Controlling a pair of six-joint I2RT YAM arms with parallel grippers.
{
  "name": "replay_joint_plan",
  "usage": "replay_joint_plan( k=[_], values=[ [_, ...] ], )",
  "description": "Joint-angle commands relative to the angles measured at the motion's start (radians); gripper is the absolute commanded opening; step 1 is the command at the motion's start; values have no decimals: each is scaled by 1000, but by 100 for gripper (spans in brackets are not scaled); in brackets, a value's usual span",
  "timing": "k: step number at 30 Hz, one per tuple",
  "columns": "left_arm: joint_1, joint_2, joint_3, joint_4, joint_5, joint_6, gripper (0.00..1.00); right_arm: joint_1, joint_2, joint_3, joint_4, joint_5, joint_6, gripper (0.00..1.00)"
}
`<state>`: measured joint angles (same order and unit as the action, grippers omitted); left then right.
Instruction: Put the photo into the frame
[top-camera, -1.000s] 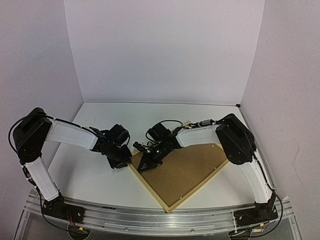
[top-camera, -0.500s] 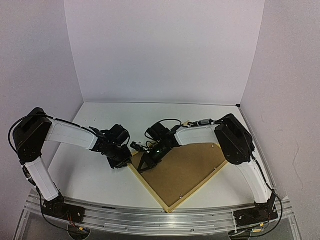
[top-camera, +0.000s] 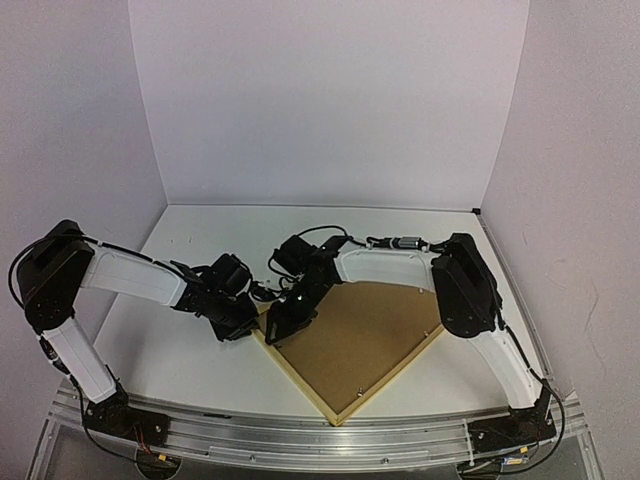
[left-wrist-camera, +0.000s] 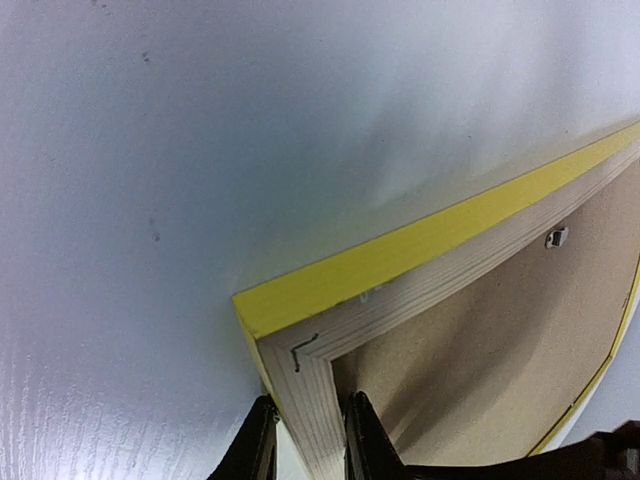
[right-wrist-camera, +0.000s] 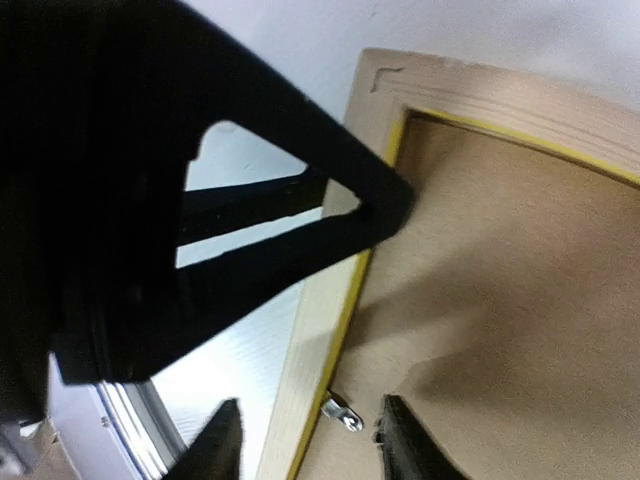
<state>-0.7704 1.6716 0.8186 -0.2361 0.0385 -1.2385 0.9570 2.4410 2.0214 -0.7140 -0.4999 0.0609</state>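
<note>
Pinching frame corner w/ left hand, right hand open above brown backing board

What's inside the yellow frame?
A plain brown board fills the frame, which lies face down, with small metal clips at its edge. Anything under the board, such as the photo, is covered and cannot be seen.

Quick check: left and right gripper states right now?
Left gripper: closed on the frame, clamping its rail near the corner.
Right gripper: open, holding nothing, above the frame's back.
</note>
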Motion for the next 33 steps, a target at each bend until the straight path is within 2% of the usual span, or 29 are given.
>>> replay_joint_plan(
  k=[1,4,8,10,13,17,20,26,29,33],
  values=[
    [-8,-68,-72,-53,4,72,15,-11,-221,18,-35,342,209,53],
    [-11,-116,-56,-60,-13,101,26,-34,-402,-140,37,494,322,65],
    [-16,-168,20,-109,-41,164,50,-70,-642,-433,73,731,479,85],
    [-18,-184,82,-161,-70,207,71,-116,-781,-619,73,805,590,93],
    [-18,-180,189,-245,-109,278,97,-193,-973,-867,73,806,744,96],
    [8,-90,337,-295,-155,402,100,-230,-1133,-1082,73,809,893,96],
    [68,27,445,-245,-87,518,100,-238,-1169,-1155,77,777,970,95],
    [89,330,723,-198,42,781,100,-241,-1099,-1193,140,768,1009,88],
    [91,459,851,-222,74,858,99,-243,-1040,-1191,192,756,1016,86],
    [91,565,950,-231,112,922,95,-250,-953,-1189,228,736,1037,83]
  ],
)
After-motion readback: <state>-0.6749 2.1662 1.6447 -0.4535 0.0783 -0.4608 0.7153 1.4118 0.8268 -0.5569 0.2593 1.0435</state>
